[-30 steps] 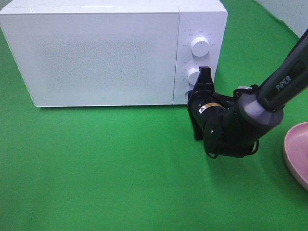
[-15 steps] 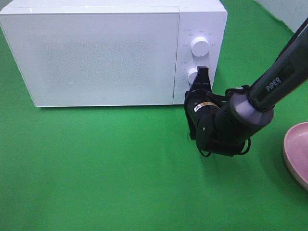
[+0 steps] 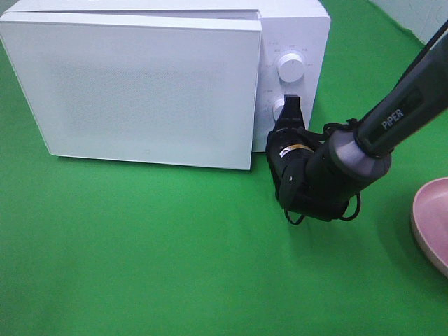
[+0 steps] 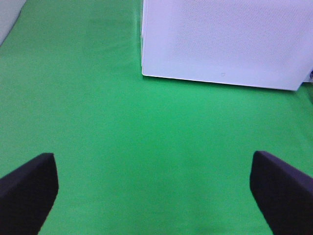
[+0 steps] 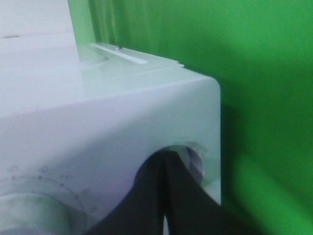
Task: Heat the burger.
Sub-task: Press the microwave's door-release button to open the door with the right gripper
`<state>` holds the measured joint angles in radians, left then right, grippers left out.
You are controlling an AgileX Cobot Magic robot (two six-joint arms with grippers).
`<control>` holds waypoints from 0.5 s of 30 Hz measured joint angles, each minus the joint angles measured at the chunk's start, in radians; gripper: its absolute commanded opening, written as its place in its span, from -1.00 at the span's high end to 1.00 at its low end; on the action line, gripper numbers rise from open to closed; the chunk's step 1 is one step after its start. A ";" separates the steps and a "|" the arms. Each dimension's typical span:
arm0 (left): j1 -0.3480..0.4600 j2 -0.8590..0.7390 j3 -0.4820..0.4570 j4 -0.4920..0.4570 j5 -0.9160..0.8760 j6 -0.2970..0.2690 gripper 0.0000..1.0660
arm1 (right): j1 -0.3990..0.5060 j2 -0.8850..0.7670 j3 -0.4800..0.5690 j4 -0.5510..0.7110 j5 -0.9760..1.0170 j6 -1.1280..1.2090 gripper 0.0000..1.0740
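The burger is out of view. The white microwave [image 3: 294,28] stands at the back, its door [image 3: 140,91] swung slightly ajar at the right edge. My right gripper [image 3: 290,110] is shut, its tip pressed against the lower part of the control panel below the two knobs [image 3: 290,66]. In the right wrist view the closed fingertips [image 5: 164,164] touch a round button [image 5: 194,159] at the panel's corner. My left gripper [image 4: 152,164] is open and empty above the green cloth, facing the microwave [image 4: 225,44].
A pink plate [image 3: 430,224] sits at the right edge of the table, partly cut off. Green cloth [image 3: 140,245] covers the table in front of the microwave. The left arm does not show in the exterior view.
The microwave door has popped open a little, its right edge swinging forward. My right gripper pushed slightly further in toward the panel.
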<state>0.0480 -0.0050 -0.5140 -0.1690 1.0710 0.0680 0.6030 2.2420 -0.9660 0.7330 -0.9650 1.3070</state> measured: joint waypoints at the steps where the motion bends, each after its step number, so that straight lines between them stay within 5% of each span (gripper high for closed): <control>1: 0.000 0.000 0.000 0.000 0.000 0.000 -0.87 | 0.000 0.000 0.000 0.000 0.000 0.000 1.00; 15: 0.000 0.000 0.000 0.000 0.000 0.000 -0.87 | -0.014 -0.022 -0.009 -0.002 0.095 -0.012 1.00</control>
<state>0.0480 -0.0050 -0.5140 -0.1690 1.0710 0.0680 0.5890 2.2200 -0.9750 0.7310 -0.8700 1.2950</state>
